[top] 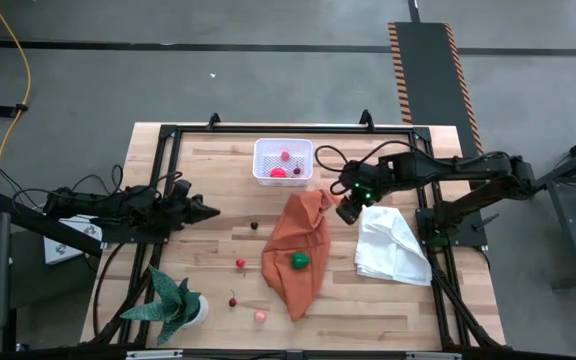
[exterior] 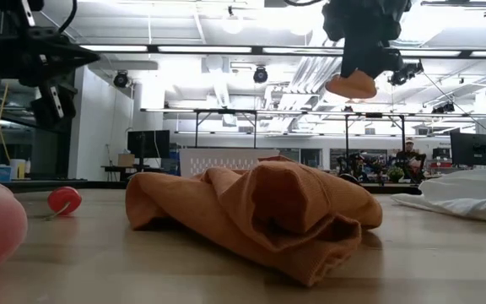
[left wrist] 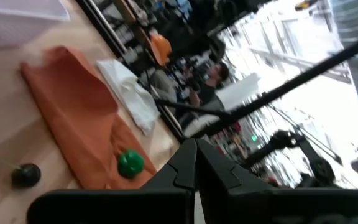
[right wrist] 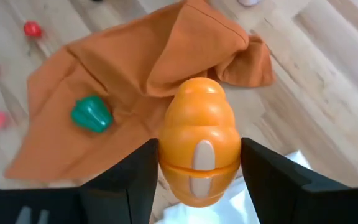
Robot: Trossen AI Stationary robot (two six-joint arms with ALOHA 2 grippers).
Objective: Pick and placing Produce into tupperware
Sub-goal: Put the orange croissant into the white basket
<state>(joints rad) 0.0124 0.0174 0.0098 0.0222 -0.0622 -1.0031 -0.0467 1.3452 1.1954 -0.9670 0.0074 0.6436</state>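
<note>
- the right hand (right wrist: 197, 171) hangs in the air above the wooden surface (top: 218, 180), over the far end of the orange cloth (top: 298, 255), with its fingers (right wrist: 132, 180) partly apart and clamped on an orange toy fruit (right wrist: 199, 148).
- the held fruit sits between the fingers, raised well clear of the cloth.
- the white tupperware tub (top: 283, 161) stands near the far edge of the surface, a little away from that hand, with red pieces inside.
- a green toy vegetable (top: 299, 260) lies on the orange cloth.
- a white cloth (top: 392, 245) lies beside the orange one.
- the left hand (top: 206, 211) waits with fingers closed and empty, off to the left.
</note>
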